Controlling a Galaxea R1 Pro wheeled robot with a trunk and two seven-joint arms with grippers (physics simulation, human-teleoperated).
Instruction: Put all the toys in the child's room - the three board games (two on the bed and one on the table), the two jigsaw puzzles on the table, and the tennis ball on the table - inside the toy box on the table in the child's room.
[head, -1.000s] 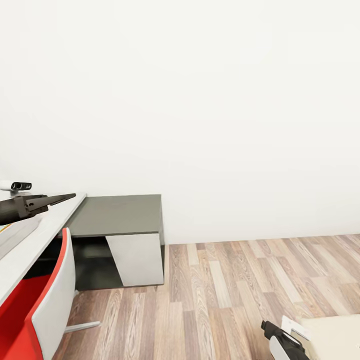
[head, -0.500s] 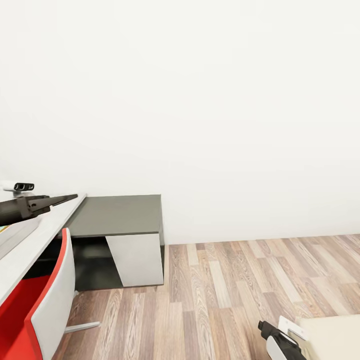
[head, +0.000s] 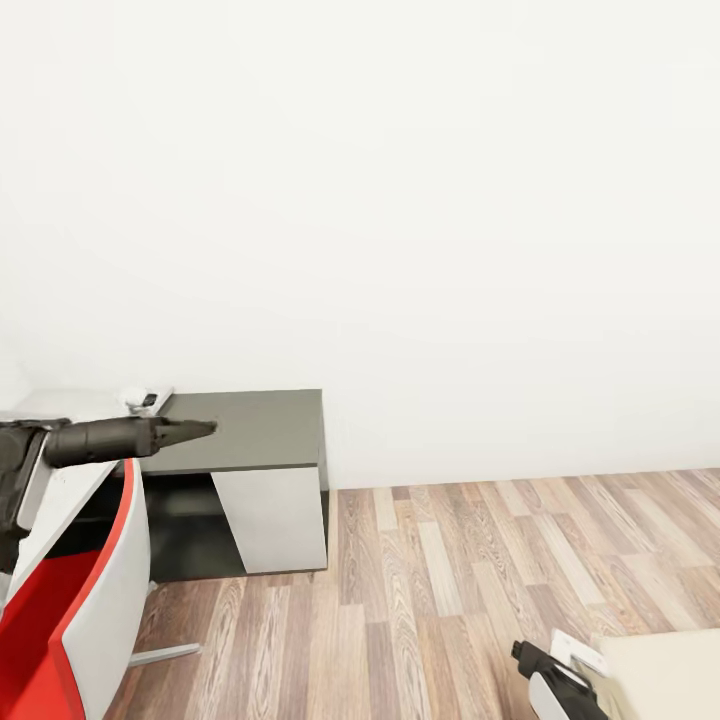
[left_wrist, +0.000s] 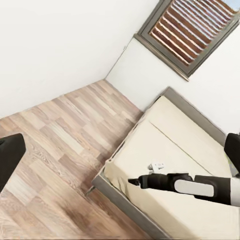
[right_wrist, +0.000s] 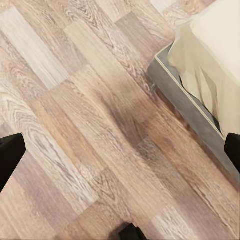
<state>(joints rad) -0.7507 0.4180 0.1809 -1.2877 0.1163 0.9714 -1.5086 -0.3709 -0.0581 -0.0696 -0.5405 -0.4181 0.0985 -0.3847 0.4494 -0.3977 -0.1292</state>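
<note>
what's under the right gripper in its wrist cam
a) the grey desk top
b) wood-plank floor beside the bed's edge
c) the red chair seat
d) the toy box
b: the right wrist view looks down on the wood-plank floor, with the bed and its grey frame along one side.

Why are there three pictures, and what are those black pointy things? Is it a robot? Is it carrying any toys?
Yes, it is a robot with two arms, drawn inside a computer game world. The big picture comes from a camera on its head. There you see its left claw reaching out above a white table and a dark grey cabinet, beside a red chair. The other two pictures come from little cameras on its wrists. The left wrist camera looks at the bed and the robot's right claw. The right wrist camera looks down at the wooden floor. Both claws look open, with nothing in them, so no toys are being carried.
</note>
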